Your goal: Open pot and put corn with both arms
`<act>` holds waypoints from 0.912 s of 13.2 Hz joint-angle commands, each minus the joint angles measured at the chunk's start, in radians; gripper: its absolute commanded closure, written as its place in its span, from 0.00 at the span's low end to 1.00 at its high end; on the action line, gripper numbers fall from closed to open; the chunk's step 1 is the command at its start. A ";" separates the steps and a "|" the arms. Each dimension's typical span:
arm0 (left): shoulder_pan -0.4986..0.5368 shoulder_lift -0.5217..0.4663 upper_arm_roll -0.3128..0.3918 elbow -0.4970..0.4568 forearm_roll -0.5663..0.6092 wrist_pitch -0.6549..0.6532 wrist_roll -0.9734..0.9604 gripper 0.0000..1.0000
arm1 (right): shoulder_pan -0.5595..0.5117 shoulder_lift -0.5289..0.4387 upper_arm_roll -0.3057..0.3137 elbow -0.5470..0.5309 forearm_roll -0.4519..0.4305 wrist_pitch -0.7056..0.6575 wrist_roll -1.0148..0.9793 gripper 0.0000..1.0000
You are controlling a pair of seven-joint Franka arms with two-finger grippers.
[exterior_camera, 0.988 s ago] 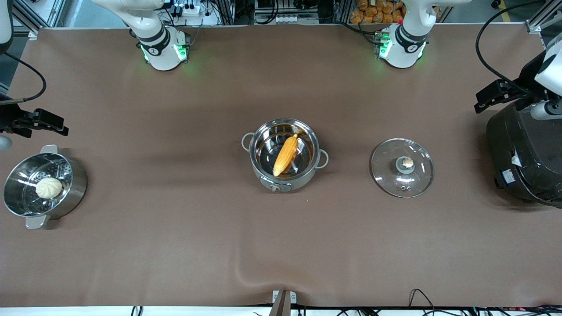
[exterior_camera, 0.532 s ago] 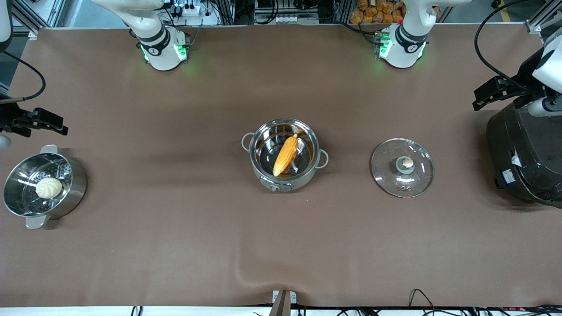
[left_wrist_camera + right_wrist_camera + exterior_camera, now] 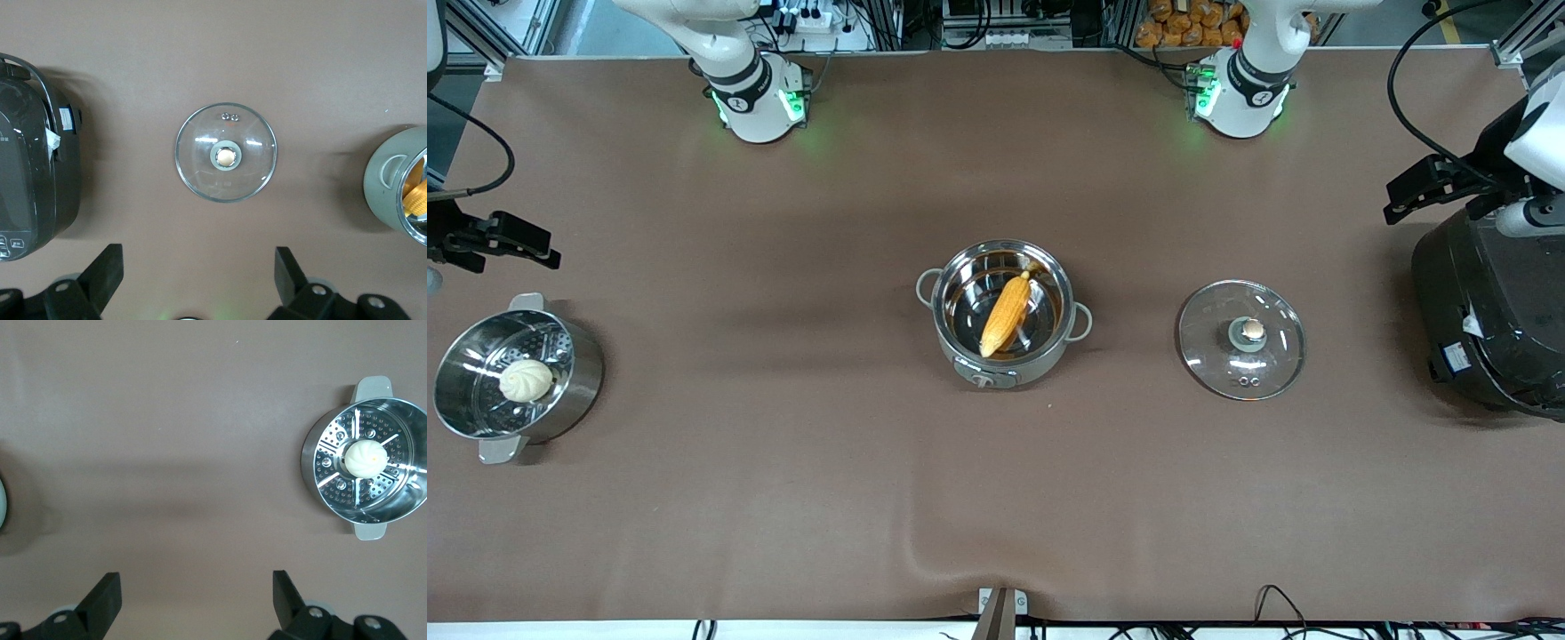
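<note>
The steel pot (image 3: 960, 267) stands open at the table's middle on its grey base. The yellow-orange corn (image 3: 1005, 313) lies inside it. Its glass lid (image 3: 1209, 351) with the copper knob lies flat on the table, toward the left arm's end; it also shows in the left wrist view (image 3: 200, 173). My left gripper (image 3: 1405, 194) is open and empty, high over the table by the lid; its jaws (image 3: 199, 277) stand wide apart. My right gripper (image 3: 525, 247) is open and empty, high over the table by the steamer pot; its jaws (image 3: 197, 593) stand wide apart.
A steel steamer pot (image 3: 578, 373) with a white bun (image 3: 526, 380) stands at the right arm's end. A big black rice cooker (image 3: 1489, 311) stands at the left arm's end. A fold in the brown table cover (image 3: 925, 542) lies near the front edge.
Both grippers have hardly moved. The pot, corn and lid have not moved.
</note>
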 commanded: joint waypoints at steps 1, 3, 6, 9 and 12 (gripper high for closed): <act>-0.004 0.011 -0.002 0.027 0.024 -0.027 -0.012 0.00 | -0.019 -0.035 0.013 -0.017 -0.004 -0.028 -0.001 0.00; -0.004 0.011 -0.002 0.027 0.024 -0.027 -0.013 0.00 | -0.019 -0.058 0.013 -0.028 -0.020 -0.019 -0.009 0.00; -0.004 0.011 -0.002 0.027 0.024 -0.027 -0.014 0.00 | -0.014 -0.141 0.016 -0.122 -0.051 0.057 0.001 0.00; -0.004 0.011 -0.002 0.027 0.024 -0.027 -0.020 0.00 | -0.017 -0.186 0.016 -0.195 -0.051 0.113 0.001 0.00; -0.006 0.011 -0.002 0.027 0.024 -0.027 -0.022 0.00 | -0.011 -0.186 0.018 -0.175 -0.051 0.113 0.001 0.00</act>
